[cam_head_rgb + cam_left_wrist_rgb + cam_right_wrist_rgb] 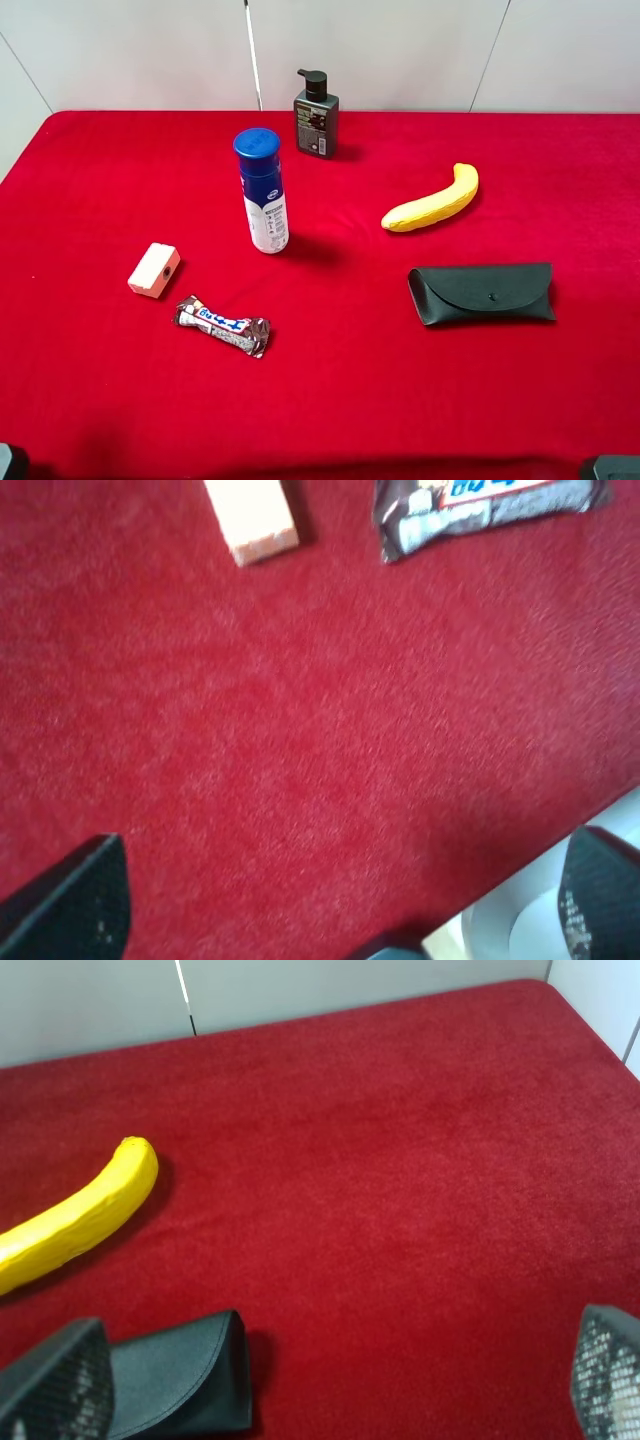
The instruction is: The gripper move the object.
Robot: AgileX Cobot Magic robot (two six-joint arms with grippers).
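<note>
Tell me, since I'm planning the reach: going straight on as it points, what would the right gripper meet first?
Probably bare red cloth. The right gripper's open fingers frame empty tabletop; the banana and black glasses case lie off to one side, though depth is uncertain.

Bright, even overhead light is falling across the red cloth table (420, 400).

The tall white blue-capped bottle (264, 192) and curved yellow banana (433, 201) are casting short soft shadows; the left wrist view is looking blurred, and the shiny candy bar wrapper (487, 510) is glinting there.
</note>
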